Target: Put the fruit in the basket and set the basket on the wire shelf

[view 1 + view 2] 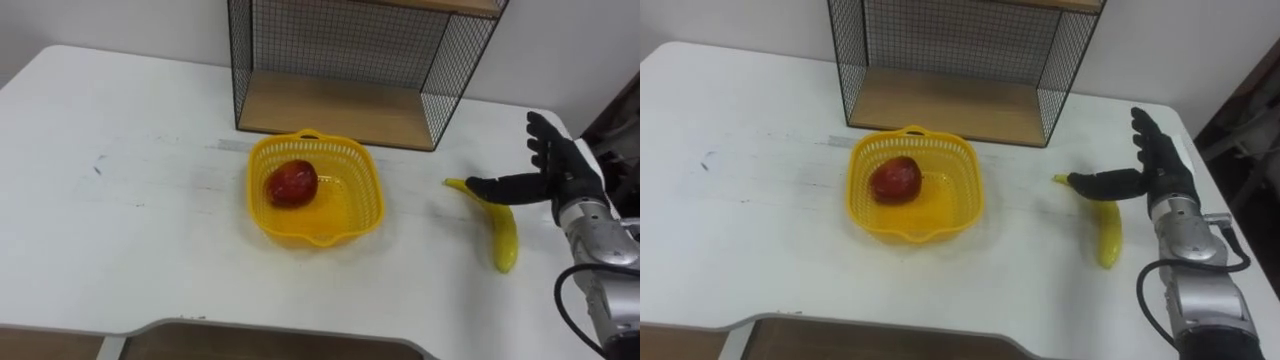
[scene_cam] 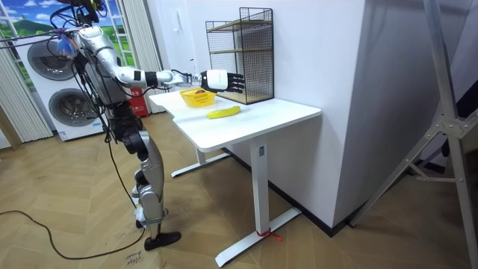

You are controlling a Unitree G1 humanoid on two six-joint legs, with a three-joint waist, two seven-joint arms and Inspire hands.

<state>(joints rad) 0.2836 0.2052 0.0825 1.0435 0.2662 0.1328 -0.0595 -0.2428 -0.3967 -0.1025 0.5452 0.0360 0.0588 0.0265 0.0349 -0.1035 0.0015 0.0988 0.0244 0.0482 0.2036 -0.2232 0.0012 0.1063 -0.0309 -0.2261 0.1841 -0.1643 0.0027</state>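
A yellow plastic basket (image 1: 358,215) (image 1: 964,208) (image 2: 196,97) sits on the white table (image 1: 120,200), just in front of the wire shelf (image 1: 340,70) (image 1: 950,60) (image 2: 240,54). A red apple (image 1: 291,183) (image 1: 896,178) lies inside it. A yellow banana (image 1: 499,231) (image 1: 1106,229) (image 2: 223,112) lies on the table to the basket's right. My right hand (image 1: 553,170) (image 1: 1159,168) (image 2: 225,81) hovers open above the banana's far end, fingers straight and thumb pointing left, with nothing in it.
The wire shelf has a wooden bottom board (image 1: 335,108) and stands at the table's back edge. The table's right edge (image 1: 600,160) runs close to my right hand. In the room view I stand at the table's long front side, with washing machines (image 2: 48,71) behind me.
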